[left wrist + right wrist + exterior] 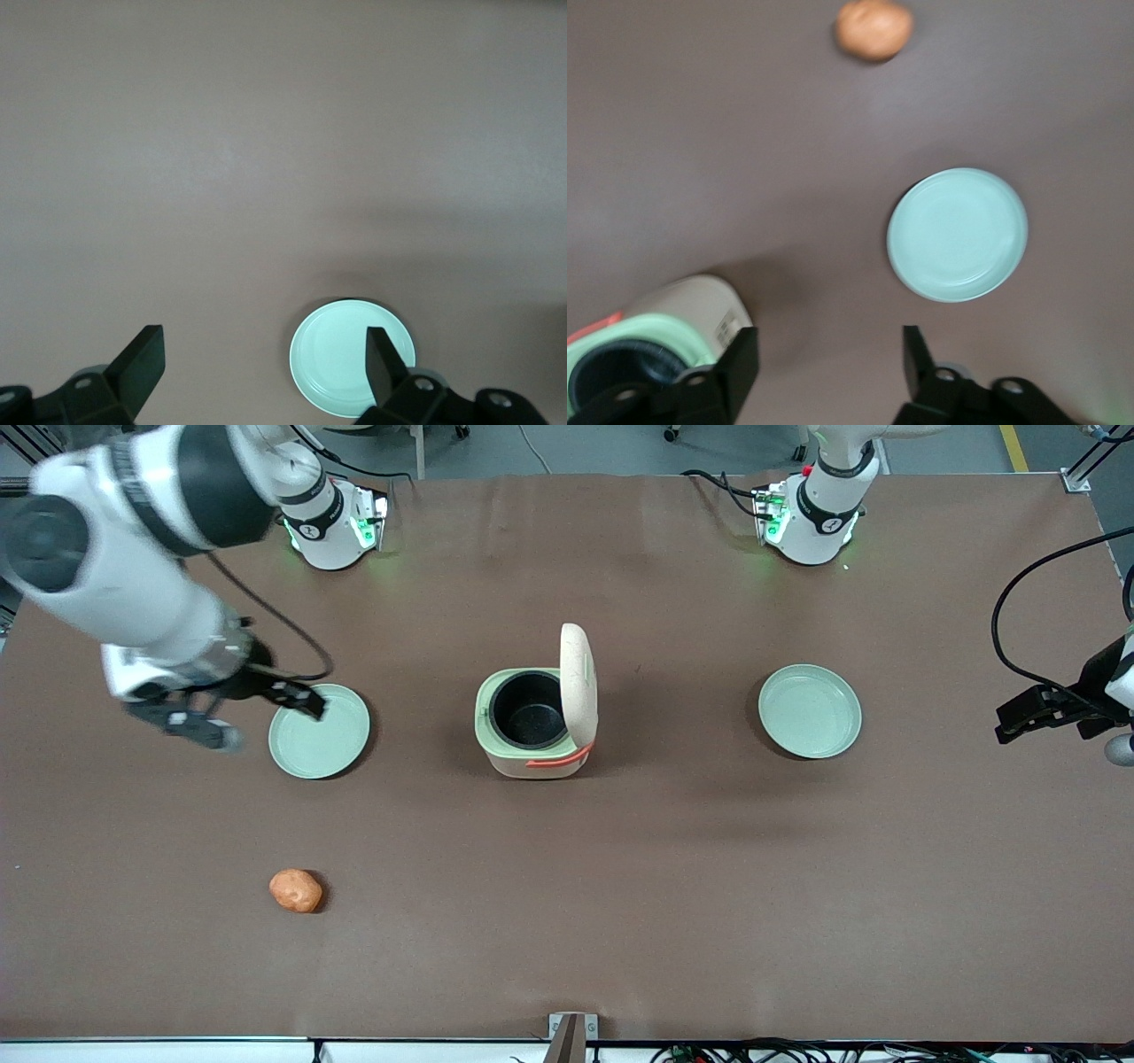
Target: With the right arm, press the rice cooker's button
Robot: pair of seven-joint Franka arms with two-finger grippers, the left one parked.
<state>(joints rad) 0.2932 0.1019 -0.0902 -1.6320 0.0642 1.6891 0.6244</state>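
Note:
The rice cooker (532,755) stands at the middle of the table with its cream lid (578,682) raised upright, so the black inner pot (529,708) shows. The coral-orange handle lies low on its side nearer the front camera. The button is hidden on the raised lid. My right arm (133,576) reaches in at the working arm's end of the table. Its gripper (266,719) is open and empty, hovering at the edge of a pale green plate (321,737), well apart from the cooker. In the right wrist view the gripper (830,343) is spread, with the cooker (682,323) beside one finger.
The plate by the gripper also shows in the right wrist view (957,235). A second pale green plate (810,710) lies toward the parked arm's end and shows in the left wrist view (352,357). An orange-brown lump (296,890) lies nearer the front camera and shows in the right wrist view (873,28).

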